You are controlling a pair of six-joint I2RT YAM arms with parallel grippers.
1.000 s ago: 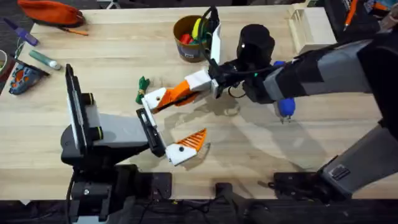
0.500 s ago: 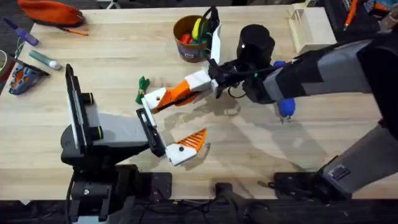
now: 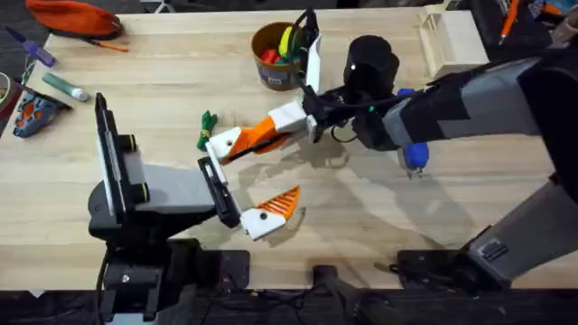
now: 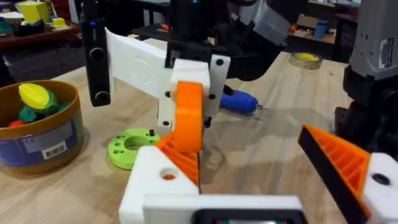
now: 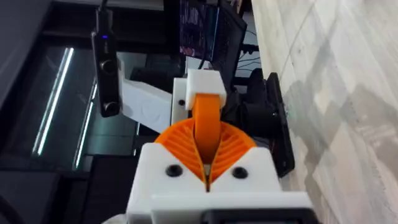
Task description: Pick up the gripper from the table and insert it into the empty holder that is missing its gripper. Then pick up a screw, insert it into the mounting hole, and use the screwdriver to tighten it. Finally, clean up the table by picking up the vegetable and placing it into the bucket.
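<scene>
The orange finger pad (image 4: pixel 188 115) is pinched between the ribbed pads of my right gripper (image 5: pixel 208 149), which is shut on it. In the overhead view the right gripper (image 3: pixel 275 126) has reached across to my left arm. The pad's end touches the holder (image 4: pixel 158 180), the white finger mount on my left arm's far finger (image 3: pixel 226 143). My left gripper (image 3: pixel 262 176) is open wide, and its near finger carries an orange pad (image 4: pixel 339 158). The blue screwdriver (image 3: pixel 414 155) lies under the right arm. The green vegetable (image 3: pixel 206 128) lies beside the holder. The yellow bucket (image 3: pixel 275 56) stands at the back.
A flat green ring (image 4: pixel 130 146) lies on the table between the bucket (image 4: pixel 37 127) and the holder. A white box (image 3: pixel 447 36) sits at the back right. An orange pouch (image 3: pixel 77 16) and small tools (image 3: pixel 63 86) occupy the back left corner.
</scene>
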